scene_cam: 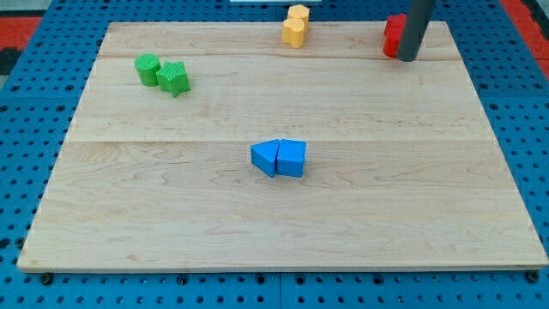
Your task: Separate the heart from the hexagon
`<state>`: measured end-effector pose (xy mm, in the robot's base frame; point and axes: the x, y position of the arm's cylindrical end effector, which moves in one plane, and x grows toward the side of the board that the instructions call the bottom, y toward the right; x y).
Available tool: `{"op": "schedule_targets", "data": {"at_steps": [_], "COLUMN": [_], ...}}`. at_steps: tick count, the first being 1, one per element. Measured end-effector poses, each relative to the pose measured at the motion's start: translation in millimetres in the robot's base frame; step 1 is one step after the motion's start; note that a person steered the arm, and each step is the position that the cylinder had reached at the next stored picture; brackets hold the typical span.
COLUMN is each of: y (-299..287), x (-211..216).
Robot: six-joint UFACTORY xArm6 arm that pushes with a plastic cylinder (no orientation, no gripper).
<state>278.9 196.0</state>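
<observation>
Touching the red blocks (394, 35) at the worktop's (283, 223) top right is my tip (407, 58); no gripper, just a rod. Yellow blocks (296, 26) touch at top middle. Green (161, 72) left, blue (280, 158) middle.

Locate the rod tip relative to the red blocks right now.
My tip is at the view's top right, by the board's far edge, touching or just right of the red blocks, partly hiding them.
</observation>
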Motion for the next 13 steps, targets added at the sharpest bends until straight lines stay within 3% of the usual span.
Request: {"op": "schedule_targets", "data": {"at_steps": [3,4,5,6,7,8,10,12,13], "y": [-48.5,-53.9,-65.8,-142.4,-172.5,-121.8,-117.5,-153.9,-162.2], "x": [1.7,20.5,87.4,111.9,68.7,8.8,-85.9,-84.8,-62.6]}}
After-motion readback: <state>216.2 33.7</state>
